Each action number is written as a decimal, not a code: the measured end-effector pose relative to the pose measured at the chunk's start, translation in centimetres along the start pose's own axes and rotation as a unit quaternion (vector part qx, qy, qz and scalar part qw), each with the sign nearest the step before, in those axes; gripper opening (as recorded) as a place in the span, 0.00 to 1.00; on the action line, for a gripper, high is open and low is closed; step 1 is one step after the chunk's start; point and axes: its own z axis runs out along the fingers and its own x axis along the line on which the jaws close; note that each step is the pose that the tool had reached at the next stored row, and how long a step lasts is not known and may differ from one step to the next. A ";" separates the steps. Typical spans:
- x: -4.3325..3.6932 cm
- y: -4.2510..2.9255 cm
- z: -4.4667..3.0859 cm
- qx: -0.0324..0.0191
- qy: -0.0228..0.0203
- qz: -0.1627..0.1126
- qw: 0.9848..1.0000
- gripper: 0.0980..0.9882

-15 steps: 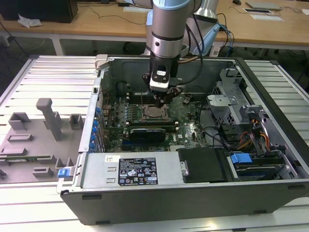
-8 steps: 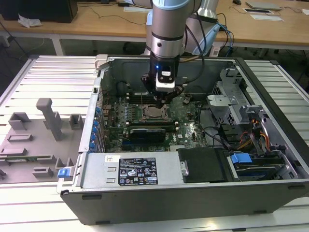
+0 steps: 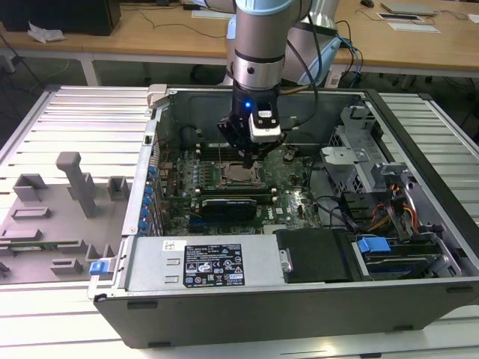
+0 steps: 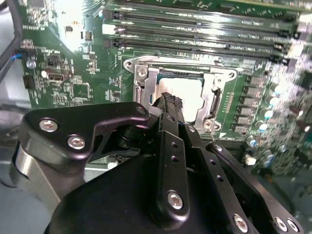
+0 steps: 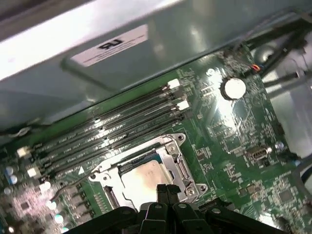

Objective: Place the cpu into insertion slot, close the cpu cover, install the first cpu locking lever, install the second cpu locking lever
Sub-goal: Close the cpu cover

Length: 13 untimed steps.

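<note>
- Cpu seated deep inside a large open computer case, the case laid on its side on a slatted metal table.
- Beside the case, toward the exterior view's left, a grey fixture tray with upright blocks.
- Robot arm reaching straight down into the case from above, with a blue light glowing near its wrist.
- Green motherboard across the case floor, with rows of long black memory slots just beside the socket area.
- Black gripper poised directly over the socket, fingertips pressed together with nothing seen between them; whether touching the chip, cannot tell.
- Insertion slot near the middle of the board, with a grey metal rim and screws at the corners.
- Cpu cover lying flat over the slot, its window framing the chip.
- Chip's pale silvery-beige top facing up, showing through that window in both wrist views.
- Round silver coin battery on the board, well apart from the socket.
</note>
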 end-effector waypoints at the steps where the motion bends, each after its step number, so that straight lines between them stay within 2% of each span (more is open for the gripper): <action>1: 0.00 0.00 0.01 0.000 -0.001 -0.009 1.000 0.01; 2: 0.00 0.00 0.02 0.000 -0.001 -0.024 1.000 0.01; 4: 0.00 0.01 0.04 -0.001 -0.003 -0.068 0.998 0.01; 6: 0.00 0.00 0.04 -0.002 -0.004 -0.086 0.996 0.01; 7: 0.01 -0.01 0.03 -0.003 -0.004 -0.098 0.995 0.01; 10: 0.00 0.00 0.04 -0.009 -0.003 -0.118 0.993 0.01; 13: 0.01 -0.01 0.04 -0.019 -0.001 -0.133 0.991 0.01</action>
